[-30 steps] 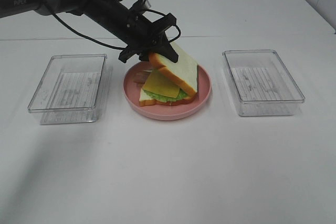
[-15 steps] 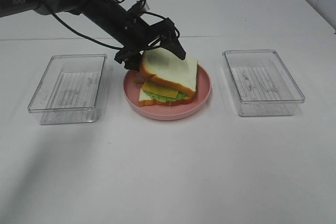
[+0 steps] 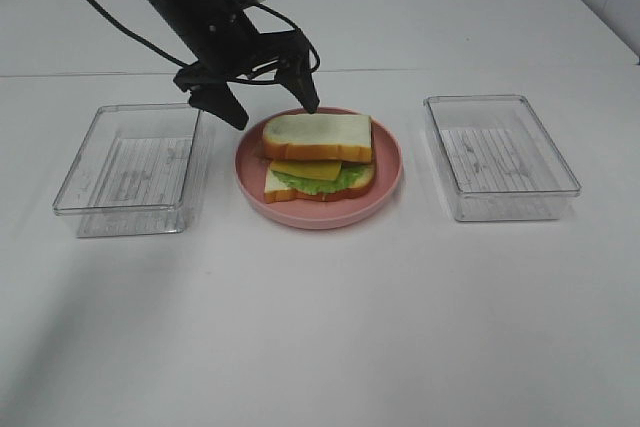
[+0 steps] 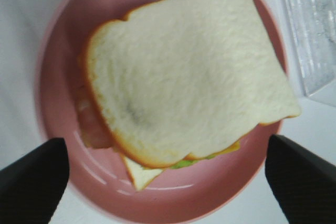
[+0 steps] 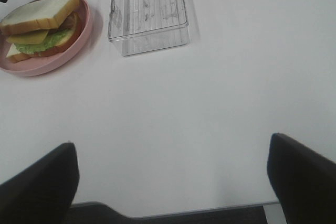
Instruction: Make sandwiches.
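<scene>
The sandwich [image 3: 318,156] lies stacked on the pink plate [image 3: 390,169]: bottom bread, green lettuce, yellow cheese, top bread slice lying flat. My left gripper [image 3: 265,99] hovers open just behind and above the plate, empty, fingers spread wide. In the left wrist view the top bread [image 4: 184,72] fills the frame over the plate [image 4: 58,77], with both fingertips [image 4: 31,179] apart at the edges. My right gripper [image 5: 173,182] is open over bare table, out of the high view; the sandwich [image 5: 39,27] shows far off in its wrist view.
A clear plastic box [image 3: 130,167] stands left of the plate and another clear box [image 3: 500,155] right of it; the right one also shows in the right wrist view [image 5: 149,11]. The white table [image 3: 330,327] stretches toward the front.
My left gripper let go of the top bread slice, which dropped from tilted to flat on the stack. The gripper opened and rose back to the left.
</scene>
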Controlling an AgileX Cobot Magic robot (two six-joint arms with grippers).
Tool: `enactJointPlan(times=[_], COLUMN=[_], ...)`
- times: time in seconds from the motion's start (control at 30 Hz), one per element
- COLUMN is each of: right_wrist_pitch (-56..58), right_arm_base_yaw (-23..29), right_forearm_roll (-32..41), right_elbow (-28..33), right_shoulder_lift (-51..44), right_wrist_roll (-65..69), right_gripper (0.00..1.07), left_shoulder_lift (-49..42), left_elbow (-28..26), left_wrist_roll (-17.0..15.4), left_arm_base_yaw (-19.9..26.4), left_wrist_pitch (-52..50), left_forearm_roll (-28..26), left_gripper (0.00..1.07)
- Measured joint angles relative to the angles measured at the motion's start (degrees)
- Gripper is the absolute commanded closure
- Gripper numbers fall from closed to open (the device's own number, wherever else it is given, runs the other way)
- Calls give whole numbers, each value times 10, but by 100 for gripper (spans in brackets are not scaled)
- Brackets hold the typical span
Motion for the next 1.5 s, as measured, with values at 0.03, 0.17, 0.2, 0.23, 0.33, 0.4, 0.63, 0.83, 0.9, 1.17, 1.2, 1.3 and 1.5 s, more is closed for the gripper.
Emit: enactJointPlan(times=[0.03, 0.17, 0.2, 0.23, 0.33, 0.4, 0.63, 0.83, 0.9, 1.17, 1.2, 1.3, 1.5], right_wrist_pitch=[0, 0, 0, 0, 0, 0, 0, 0, 0, 0, 0, 0, 0], right_arm_base_yaw=[0, 0, 0, 0, 0, 0, 0, 0, 0, 0, 0, 0, 0], right_forearm_roll=[0, 0, 0, 0, 0, 0, 0, 0, 0, 0, 0, 0, 0], right_elbow=[0, 0, 0, 0, 0, 0, 0, 0, 0, 0, 0, 0, 0], right_shoulder_lift=[0, 0, 0, 0, 0, 0, 0, 0, 0, 0, 0, 0, 0], right_wrist_roll=[0, 0, 0, 0, 0, 0, 0, 0, 0, 0, 0, 0, 0], right_gripper=[15, 15, 15, 15, 15, 15, 15, 15, 15, 15, 15, 15, 15], left_shoulder_lift=[-13, -37, -54, -54, -80, -95, -135, -147, -154, -245, -245, -314, -531], left_elbow=[0, 0, 0, 0, 0, -2, -3, -3, -1, 135, 135, 250, 549], left_wrist_roll=[-6, -8, -14, -14, -24, -29, -29, -14, -12, 7, 7, 9, 9], left_arm_base_yaw=[0, 0, 0, 0, 0, 0, 65, 143, 189, 207, 207, 206, 206], left_wrist_pitch=[10, 29, 36, 36, 38, 40, 41, 41, 41, 40, 40, 36, -56], left_forearm_roll=[30, 62, 89, 89, 134, 166, 205, 215, 215, 204, 204, 207, 216], left_gripper=[13, 13, 13, 13, 13, 13, 13, 13, 13, 14, 14, 14, 15])
